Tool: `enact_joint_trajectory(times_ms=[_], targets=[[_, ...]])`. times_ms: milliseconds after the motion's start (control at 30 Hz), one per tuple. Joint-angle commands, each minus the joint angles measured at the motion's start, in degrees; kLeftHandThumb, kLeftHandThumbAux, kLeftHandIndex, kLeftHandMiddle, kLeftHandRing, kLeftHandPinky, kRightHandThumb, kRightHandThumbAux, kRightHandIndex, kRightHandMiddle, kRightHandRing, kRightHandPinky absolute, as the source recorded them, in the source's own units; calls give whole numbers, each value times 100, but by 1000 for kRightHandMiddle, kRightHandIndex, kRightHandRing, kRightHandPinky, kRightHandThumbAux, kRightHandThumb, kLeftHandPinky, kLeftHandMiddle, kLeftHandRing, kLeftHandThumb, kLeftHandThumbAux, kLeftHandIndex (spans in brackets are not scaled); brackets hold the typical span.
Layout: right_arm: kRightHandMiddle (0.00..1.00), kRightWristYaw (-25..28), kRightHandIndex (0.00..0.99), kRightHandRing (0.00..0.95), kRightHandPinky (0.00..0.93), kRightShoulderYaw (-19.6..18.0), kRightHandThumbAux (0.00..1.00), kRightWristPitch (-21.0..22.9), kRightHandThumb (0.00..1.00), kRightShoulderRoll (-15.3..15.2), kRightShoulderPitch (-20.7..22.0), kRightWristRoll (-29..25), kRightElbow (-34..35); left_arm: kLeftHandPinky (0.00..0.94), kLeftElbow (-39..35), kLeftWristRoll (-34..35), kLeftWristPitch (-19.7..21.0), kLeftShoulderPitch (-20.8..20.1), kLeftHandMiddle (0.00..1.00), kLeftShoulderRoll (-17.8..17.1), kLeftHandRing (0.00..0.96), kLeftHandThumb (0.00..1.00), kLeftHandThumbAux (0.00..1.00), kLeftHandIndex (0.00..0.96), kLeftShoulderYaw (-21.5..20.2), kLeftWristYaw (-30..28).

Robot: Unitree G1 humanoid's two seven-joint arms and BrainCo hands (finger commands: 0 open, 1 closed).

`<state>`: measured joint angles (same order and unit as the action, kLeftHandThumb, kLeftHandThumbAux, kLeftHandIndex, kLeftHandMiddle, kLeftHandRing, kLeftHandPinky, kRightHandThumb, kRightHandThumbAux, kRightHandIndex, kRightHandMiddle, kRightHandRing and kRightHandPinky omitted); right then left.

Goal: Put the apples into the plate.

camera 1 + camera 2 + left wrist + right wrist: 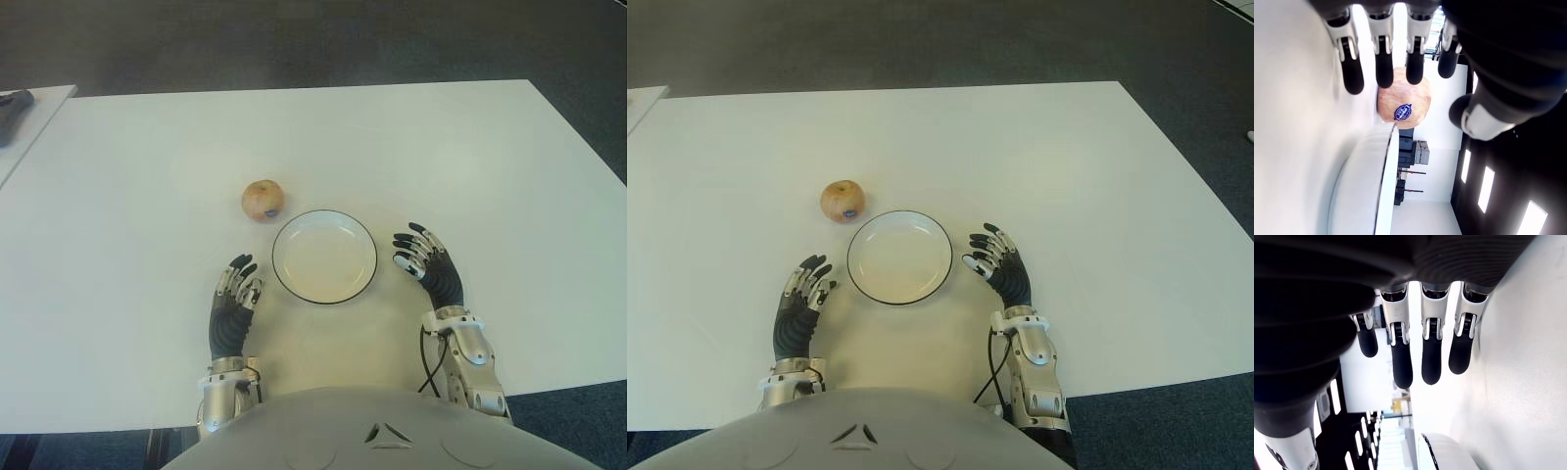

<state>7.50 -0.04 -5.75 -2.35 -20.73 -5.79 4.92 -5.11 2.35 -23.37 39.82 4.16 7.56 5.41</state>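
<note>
1 apple point(263, 199) just beyond left hand's point(233, 299) open fingers point(1384, 68).

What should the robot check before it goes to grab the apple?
1. Apple out of the plate, on the table: ok, one apple in view.
2. Plate holds nothing: ok.
3. Left hand holds nothing, fingers relaxed: ok.
4. Right hand holds nothing, beside the plate's right: ok.
5. Nothing between left hand and apple: ok.
6. Apple's far side: cannot tell.
</note>
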Motion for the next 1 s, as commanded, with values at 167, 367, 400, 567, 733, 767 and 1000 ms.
enact_joint_trajectory(times_ms=[167, 367, 400, 567, 733, 767, 1000], targets=[[324, 8, 159, 276, 252, 24, 726, 213, 544, 18, -137, -26, -90, 296, 66, 38, 240, 121, 183, 70, 210, 333, 646, 176, -60, 11], [332, 17, 163, 284, 279, 27, 726, 218, 540, 8, -148, -16, -68, 320, -22, 16, 188, 147, 201, 126, 229, 353, 647, 182, -84, 80], [334, 18, 164, 287, 277, 29, 729, 217, 539, 10, -149, -16, -63, 331, -21, 7, 180, 144, 207, 136, 237, 357, 648, 184, -90, 93], [336, 15, 162, 287, 271, 32, 731, 265, 531, 2, -153, -10, -42, 342, -74, 28, 105, 127, 220, 146, 250, 371, 649, 192, -117, 94], [332, 9, 157, 285, 275, 38, 731, 305, 512, 2, -151, 5, -27, 316, -125, 93, 133, 90, 218, 108, 242, 370, 641, 199, -155, 47], [332, 8, 156, 285, 276, 44, 731, 299, 509, 4, -154, 12, -25, 308, -133, 114, 146, 67, 217, 91, 239, 368, 640, 201, -187, 40], [321, 8, 153, 287, 294, 65, 730, 280, 495, 24, -162, 17, -21, 266, -59, 213, 276, -167, 201, -81, 209, 340, 610, 194, -528, -14]])
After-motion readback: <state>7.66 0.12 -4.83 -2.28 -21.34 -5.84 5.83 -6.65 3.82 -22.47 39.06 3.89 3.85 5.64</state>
